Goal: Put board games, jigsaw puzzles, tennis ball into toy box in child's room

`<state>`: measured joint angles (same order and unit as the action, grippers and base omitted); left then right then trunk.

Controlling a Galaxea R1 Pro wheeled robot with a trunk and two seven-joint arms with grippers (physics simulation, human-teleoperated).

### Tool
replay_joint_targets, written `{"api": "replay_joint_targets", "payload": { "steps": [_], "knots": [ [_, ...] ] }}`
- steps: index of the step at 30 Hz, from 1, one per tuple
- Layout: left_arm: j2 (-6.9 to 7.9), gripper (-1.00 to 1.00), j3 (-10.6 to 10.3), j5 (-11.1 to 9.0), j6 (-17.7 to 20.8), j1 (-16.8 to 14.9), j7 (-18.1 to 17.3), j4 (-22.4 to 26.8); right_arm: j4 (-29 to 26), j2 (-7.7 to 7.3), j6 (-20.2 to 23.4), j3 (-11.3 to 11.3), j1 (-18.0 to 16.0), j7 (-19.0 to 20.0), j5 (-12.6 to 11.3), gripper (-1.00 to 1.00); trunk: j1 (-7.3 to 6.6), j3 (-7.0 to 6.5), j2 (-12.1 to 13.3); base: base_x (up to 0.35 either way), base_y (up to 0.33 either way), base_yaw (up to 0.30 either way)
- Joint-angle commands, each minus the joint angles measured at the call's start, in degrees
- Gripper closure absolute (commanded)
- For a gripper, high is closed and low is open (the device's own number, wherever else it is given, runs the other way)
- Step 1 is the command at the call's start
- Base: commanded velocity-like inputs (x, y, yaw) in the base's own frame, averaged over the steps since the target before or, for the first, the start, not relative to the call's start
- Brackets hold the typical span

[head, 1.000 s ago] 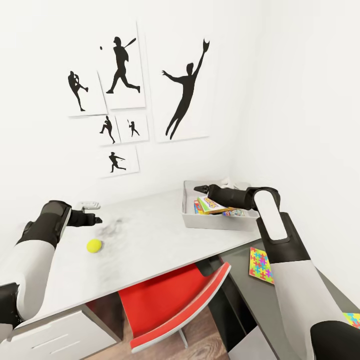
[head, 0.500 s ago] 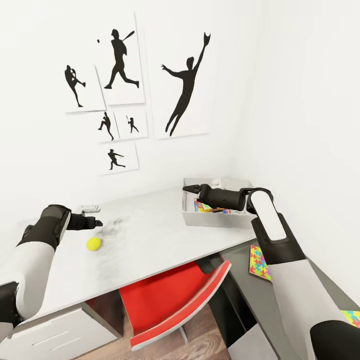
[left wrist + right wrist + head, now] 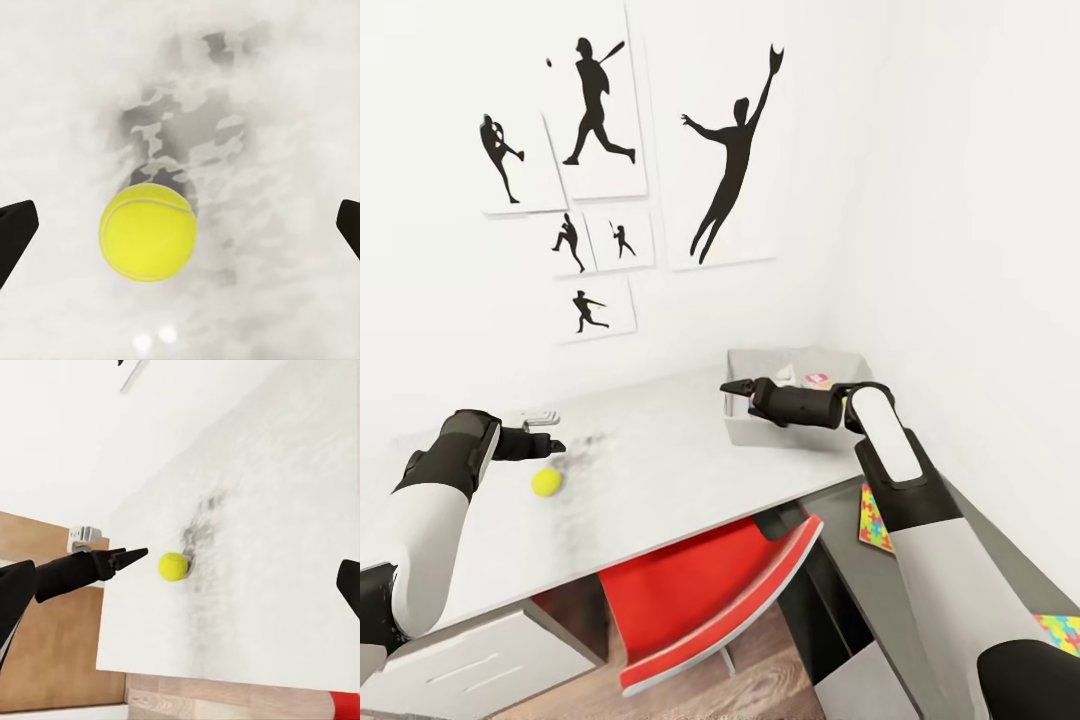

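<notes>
Light grey table (image 3: 660, 470) carries the toy box (image 3: 745, 428) (something colourful already inside), while the tennis ball (image 3: 546, 482) waits beneath the spread left gripper (image 3: 556, 446), a jigsaw puzzle (image 3: 873, 520) unpacked.

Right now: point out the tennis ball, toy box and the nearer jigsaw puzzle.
tennis ball (image 3: 546, 482): head view, centre of the ball.
toy box (image 3: 780, 430): head view, near outer wall.
jigsaw puzzle (image 3: 874, 522): head view, visible strip beside the right forearm.
</notes>
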<state>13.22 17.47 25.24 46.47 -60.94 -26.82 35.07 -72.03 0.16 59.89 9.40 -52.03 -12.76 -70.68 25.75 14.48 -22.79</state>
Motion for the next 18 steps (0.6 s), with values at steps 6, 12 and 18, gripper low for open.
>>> {"api": "replay_joint_targets", "payload": {
  "steps": [6, 12, 18],
  "knots": [
    [-0.03, -1.0, 0.27, 0.6, 0.19, -0.06, -0.53, 0.11, 0.42, -0.03, 0.11, 0.07, -0.08, -0.59, -0.6, -1.0, 0.03, 0.68, -0.12, 0.0, 0.0, 0.0],
    [-0.02, -1.0, 0.28, 0.6, 0.19, -0.06, -0.52, 0.09, 0.53, -0.01, 0.11, 0.26, -0.09, -0.56, -0.6, -1.0, 0.03, 1.23, -0.12, 0.0, 0.0, 0.0],
    [0.02, -1.0, 0.28, 0.6, 0.2, -0.06, -0.56, 0.12, 0.72, 0.15, 0.11, 1.28, -0.09, -0.59, -0.57, -1.0, 0.03, 1.79, -0.12, 0.0, 0.0, 0.0]
  ]
}}
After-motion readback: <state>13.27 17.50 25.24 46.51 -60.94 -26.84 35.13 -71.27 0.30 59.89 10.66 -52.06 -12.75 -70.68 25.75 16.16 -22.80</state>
